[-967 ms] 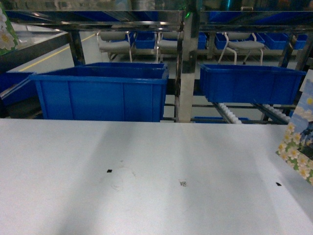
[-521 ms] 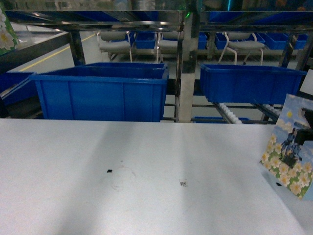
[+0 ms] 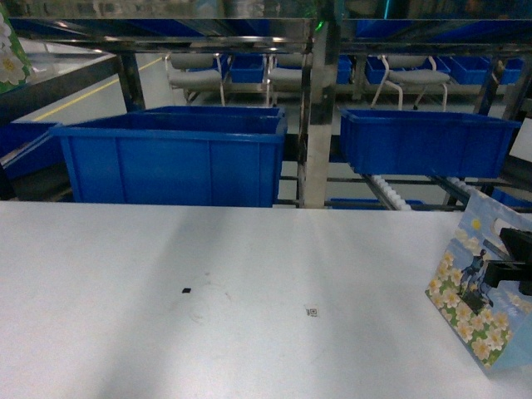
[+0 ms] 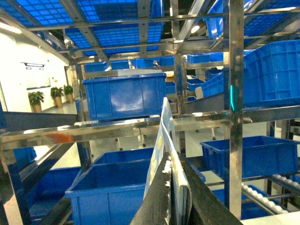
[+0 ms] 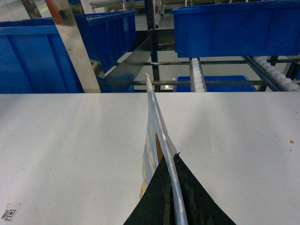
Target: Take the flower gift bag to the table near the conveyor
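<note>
The flower gift bag [image 3: 470, 295], sky-blue with white daisies, hangs tilted over the right end of the white table [image 3: 249, 274]. My right gripper [image 3: 509, 271] is shut on its upper edge. From the right wrist the bag [image 5: 153, 122] is edge-on, pinched in the right gripper [image 5: 174, 160] above the table [image 5: 70, 140]. The conveyor's white rollers [image 3: 391, 193] run just behind the table, also in the right wrist view [image 5: 197, 75]. My left gripper [image 4: 171, 165] is held high, shut on a second flat flowered bag [image 4: 161, 126]; its corner [image 3: 8, 50] shows at top left.
Two blue bins [image 3: 174, 158] [image 3: 424, 141] stand on the rack behind the table's far edge, with a steel post [image 3: 316, 116] between them. A small square marker [image 3: 312, 312] and a dark speck [image 3: 185, 290] lie on the tabletop. Chairs stand further back.
My right gripper has carried the flower gift bag leftward and lower, from the right edge of the head view to over the table's right end. The left side looks unchanged.
</note>
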Motion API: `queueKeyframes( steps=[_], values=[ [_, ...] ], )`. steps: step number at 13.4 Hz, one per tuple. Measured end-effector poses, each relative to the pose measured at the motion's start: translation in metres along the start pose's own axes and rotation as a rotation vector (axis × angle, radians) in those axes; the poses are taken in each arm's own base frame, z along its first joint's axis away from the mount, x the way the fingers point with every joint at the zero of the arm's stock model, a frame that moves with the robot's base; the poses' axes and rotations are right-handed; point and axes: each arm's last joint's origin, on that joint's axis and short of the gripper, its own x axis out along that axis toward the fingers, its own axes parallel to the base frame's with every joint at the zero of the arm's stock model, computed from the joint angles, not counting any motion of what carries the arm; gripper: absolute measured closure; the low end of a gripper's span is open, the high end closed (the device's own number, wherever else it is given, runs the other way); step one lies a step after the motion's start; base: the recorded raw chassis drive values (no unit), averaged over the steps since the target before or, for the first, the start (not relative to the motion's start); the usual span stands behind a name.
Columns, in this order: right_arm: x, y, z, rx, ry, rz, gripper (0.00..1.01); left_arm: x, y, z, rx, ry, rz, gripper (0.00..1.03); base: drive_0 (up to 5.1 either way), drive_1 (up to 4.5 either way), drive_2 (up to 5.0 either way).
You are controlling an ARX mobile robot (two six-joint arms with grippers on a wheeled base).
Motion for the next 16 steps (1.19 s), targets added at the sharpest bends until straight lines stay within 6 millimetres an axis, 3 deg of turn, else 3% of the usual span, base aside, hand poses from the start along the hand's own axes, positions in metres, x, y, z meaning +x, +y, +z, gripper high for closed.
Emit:
queueKeyframes(
  steps=[6,7,14,16],
  values=[
    [-0.017,0.006,-0.01,-0.019,0.04,-0.05,0.99,0.0,0.0,0.0,0.0,0.0,0.0,1.01,0.0,0.0,0.0],
    [-0.019,0.008,-0.011,-0.024,0.045,-0.055,0.96,0.0,0.0,0.0,0.0,0.0,0.0,1.01,0.0,0.0,0.0],
    [-0.033,0.011,-0.011,-0.032,0.058,-0.112,0.01,0.0,0.0,0.0,0.0,0.001,0.0,1.01,0.0,0.0,0.0],
    [-0.041,0.014,-0.01,-0.037,0.059,-0.14,0.03,0.0,0.0,0.0,0.0,0.0,0.0,1.01,0.0,0.0,0.0]
  ],
)
